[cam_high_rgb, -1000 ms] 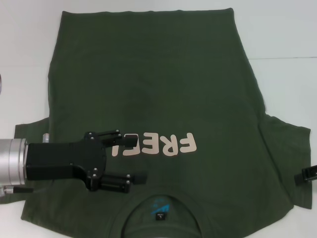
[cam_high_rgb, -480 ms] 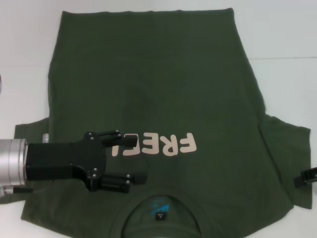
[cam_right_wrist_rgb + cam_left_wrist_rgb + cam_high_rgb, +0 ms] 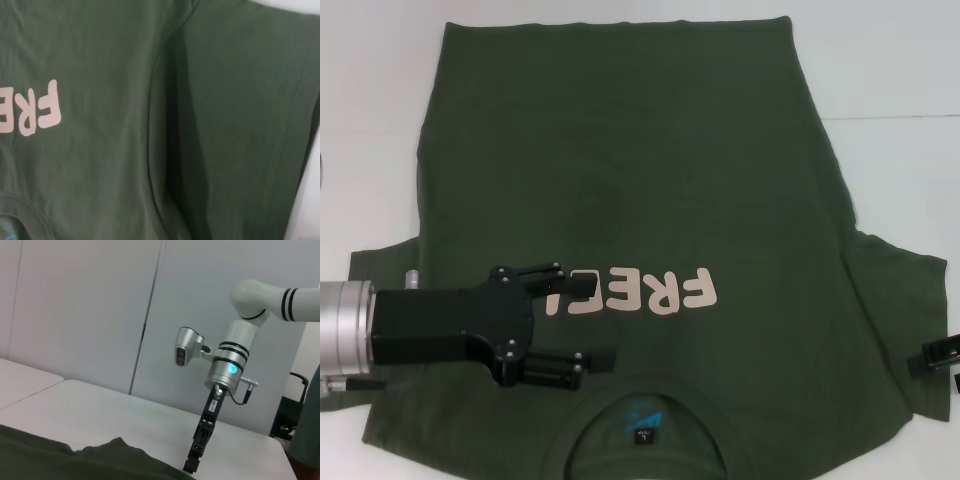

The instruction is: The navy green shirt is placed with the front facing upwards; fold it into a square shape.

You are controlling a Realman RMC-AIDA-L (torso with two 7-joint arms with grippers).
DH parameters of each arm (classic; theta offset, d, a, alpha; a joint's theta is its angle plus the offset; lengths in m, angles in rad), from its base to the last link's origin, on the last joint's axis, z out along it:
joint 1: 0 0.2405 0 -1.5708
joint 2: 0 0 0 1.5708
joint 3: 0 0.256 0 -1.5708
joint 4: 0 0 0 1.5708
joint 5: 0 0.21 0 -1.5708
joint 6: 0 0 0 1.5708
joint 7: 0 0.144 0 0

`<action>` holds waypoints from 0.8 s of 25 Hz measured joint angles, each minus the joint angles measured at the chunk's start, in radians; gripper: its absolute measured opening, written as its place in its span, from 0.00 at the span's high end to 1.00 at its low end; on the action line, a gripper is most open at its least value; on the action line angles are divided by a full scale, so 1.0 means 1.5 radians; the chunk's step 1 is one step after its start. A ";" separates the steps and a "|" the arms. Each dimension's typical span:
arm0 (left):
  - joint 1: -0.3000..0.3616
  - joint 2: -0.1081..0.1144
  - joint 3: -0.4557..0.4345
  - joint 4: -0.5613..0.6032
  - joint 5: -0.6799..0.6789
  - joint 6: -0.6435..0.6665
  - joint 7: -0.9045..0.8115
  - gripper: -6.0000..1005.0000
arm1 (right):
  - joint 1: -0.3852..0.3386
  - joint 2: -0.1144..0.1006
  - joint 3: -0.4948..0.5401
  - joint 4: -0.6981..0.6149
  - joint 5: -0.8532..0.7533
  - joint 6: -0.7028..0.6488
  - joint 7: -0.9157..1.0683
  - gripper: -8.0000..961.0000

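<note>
The left gripper (image 3: 598,322) hovers well above the chest of the navy green shirt (image 3: 640,180), its fingers (image 3: 582,284) spread wide and holding nothing; one finger covers the end of the pale lettering (image 3: 650,292), which runs on beyond the fingertips, and the collar (image 3: 642,418) with its blue label sits just beside the other finger. The shirt lies flat and face up on the white counter (image 3: 890,60), spread out in full: the body stretches away beyond the fingers, and both short sleeves are out to the sides. No fold is visible anywhere, so by the look of it the task is at its very start, with the sleeves yet to be turned in and the body yet to be doubled into a square. Farther right, the right gripper (image 3: 942,352) stands at the outer edge of the right sleeve (image 3: 250,125), seen from the left wrist view coming down to the cloth there; whether its fingers are spread or closed cannot be told.
</note>
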 joint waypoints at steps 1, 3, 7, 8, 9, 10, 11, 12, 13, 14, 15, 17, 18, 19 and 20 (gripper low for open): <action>0.000 0.000 0.000 0.000 0.000 0.000 0.000 0.10 | 0.000 0.000 0.000 0.001 0.001 0.000 0.000 0.05; 0.000 0.000 0.000 0.000 0.000 0.000 0.000 0.10 | 0.000 0.000 0.000 0.001 0.002 0.000 0.000 0.05; 0.000 0.000 0.000 0.000 0.000 0.000 0.000 0.10 | 0.000 0.001 0.000 0.003 0.003 0.004 0.000 0.05; 0.000 0.000 0.000 0.000 0.000 0.000 0.000 0.10 | 0.000 0.001 0.000 0.005 0.003 0.005 0.000 0.05; 0.000 0.000 0.000 0.000 0.000 0.000 0.000 0.10 | 0.000 0.001 0.000 0.007 0.002 0.006 0.000 0.05; 0.000 0.000 0.000 0.001 0.001 0.000 0.000 0.10 | 0.001 0.001 0.000 0.008 0.002 0.007 0.000 0.05; 0.000 0.000 0.000 0.001 0.001 0.000 0.000 0.10 | 0.001 0.001 0.000 0.009 0.002 0.007 0.000 0.05; 0.000 0.000 0.000 0.001 0.001 0.000 0.000 0.10 | 0.001 0.001 0.000 0.009 0.002 0.008 0.000 0.05; 0.000 0.000 0.000 0.001 0.001 0.000 0.000 0.10 | 0.001 0.001 0.000 0.009 0.002 0.008 0.000 0.05; 0.000 0.000 0.000 0.001 0.001 0.000 0.000 0.10 | 0.001 0.001 0.000 0.009 0.003 0.008 0.000 0.05; 0.000 0.000 0.000 0.001 0.001 0.000 0.000 0.10 | 0.001 0.001 0.000 0.009 0.003 0.008 0.000 0.05; 0.000 0.000 0.000 0.001 0.001 -0.001 0.000 0.10 | 0.002 0.001 0.000 0.009 0.001 0.008 0.000 0.05; 0.000 0.000 0.000 0.001 0.002 -0.001 0.000 0.10 | 0.002 0.000 0.000 0.009 0.000 0.008 0.000 0.05; 0.000 0.000 0.000 0.001 0.003 -0.001 0.000 0.10 | 0.002 0.000 0.000 0.009 0.000 0.008 0.000 0.05; 0.000 0.000 -0.001 0.001 0.005 -0.001 0.000 0.10 | 0.002 0.000 0.000 0.009 0.000 0.008 0.000 0.05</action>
